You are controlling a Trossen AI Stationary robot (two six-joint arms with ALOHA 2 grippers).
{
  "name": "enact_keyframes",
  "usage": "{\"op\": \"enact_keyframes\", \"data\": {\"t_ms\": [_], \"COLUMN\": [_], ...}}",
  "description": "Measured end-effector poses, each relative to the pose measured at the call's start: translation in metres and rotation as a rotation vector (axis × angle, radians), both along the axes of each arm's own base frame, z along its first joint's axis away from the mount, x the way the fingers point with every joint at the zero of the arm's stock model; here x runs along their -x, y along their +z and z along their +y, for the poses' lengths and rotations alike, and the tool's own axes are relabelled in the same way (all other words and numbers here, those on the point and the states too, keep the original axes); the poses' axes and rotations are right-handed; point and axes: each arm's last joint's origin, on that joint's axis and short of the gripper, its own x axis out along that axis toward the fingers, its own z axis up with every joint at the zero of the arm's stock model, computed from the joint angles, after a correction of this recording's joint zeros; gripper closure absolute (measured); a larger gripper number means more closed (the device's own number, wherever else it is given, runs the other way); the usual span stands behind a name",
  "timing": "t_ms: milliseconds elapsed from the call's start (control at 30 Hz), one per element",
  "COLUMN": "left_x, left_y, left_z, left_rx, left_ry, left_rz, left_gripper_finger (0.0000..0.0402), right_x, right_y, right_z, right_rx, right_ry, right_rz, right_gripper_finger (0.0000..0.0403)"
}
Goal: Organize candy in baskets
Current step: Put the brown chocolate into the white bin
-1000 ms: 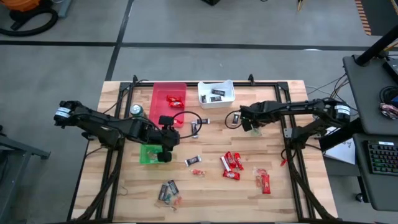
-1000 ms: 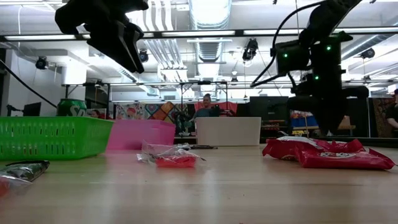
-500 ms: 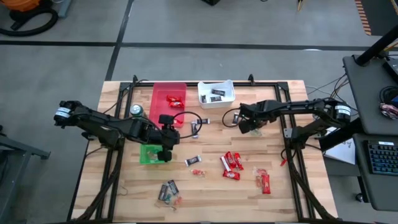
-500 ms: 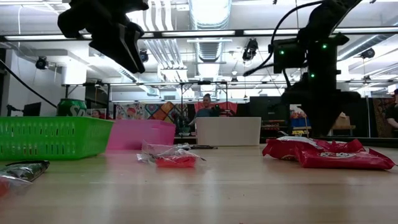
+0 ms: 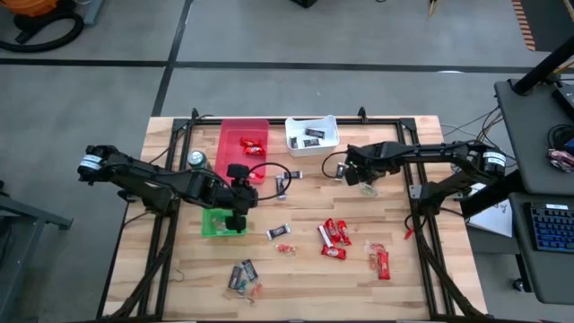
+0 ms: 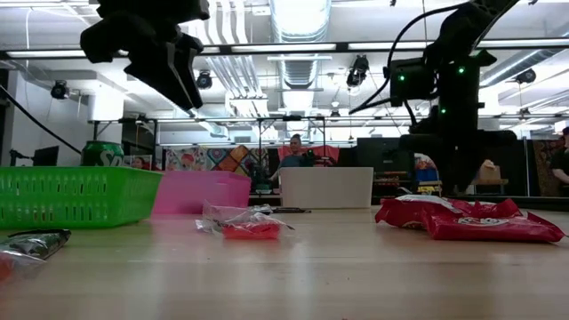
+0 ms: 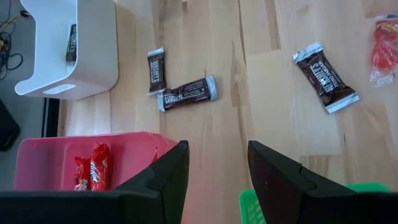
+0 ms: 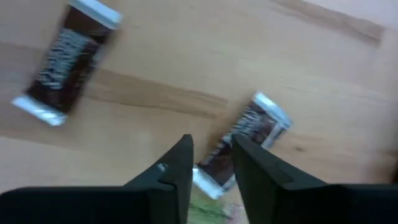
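The left gripper [image 5: 239,218] hangs over the green basket [image 5: 215,224] with its fingers [image 7: 155,180] parted and nothing between them. Two dark silver-ended bars [image 7: 186,93] lie near the white basket [image 7: 93,50]; their lettering is unreadable. The right gripper [image 5: 360,173], fingers [image 8: 174,168] narrowly apart, hovers above the table [image 5: 404,278].

The green basket [image 5: 218,222] was partly hidden under the left gripper [image 5: 237,215]; wrapper print on the dark bar [image 8: 245,142] was blurred.
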Motion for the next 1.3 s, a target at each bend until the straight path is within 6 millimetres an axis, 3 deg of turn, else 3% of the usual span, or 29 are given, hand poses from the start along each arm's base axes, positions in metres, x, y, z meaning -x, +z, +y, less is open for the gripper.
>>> {"op": "enact_keyframes", "data": {"t_ms": [333,600,833,1133,1300], "left_x": [0.002,0.002,0.002,0.002,0.001], "left_y": [-0.003,-0.004,-0.004,-0.003,-0.003], "left_z": [0.002,0.003,0.003,0.003,0.003], "left_rx": [-0.058,-0.065,-0.060,-0.044,-0.035], "left_ry": [0.011,0.002,0.009,0.033,0.046], "left_rz": [0.015,0.021,0.017,0.006,-0.001], "left_gripper_finger": [0.0254,0.0254,0.0254,0.0254,0.0254], "right_x": [0.009,0.020,0.023,0.023,0.022], "right_y": [-0.003,-0.028,-0.046,-0.049,-0.047], "right_z": [0.003,0.006,0.008,0.007,0.007], "right_rx": [0.003,0.025,0.056,0.072,0.082], "right_ry": [-0.157,-0.232,-0.228,-0.225,-0.195], "right_rz": [0.063,0.033,-0.066,-0.080,-0.088], "right_gripper_finger": [0.0207,0.0193,0.0230,0.0340,0.0357]}}
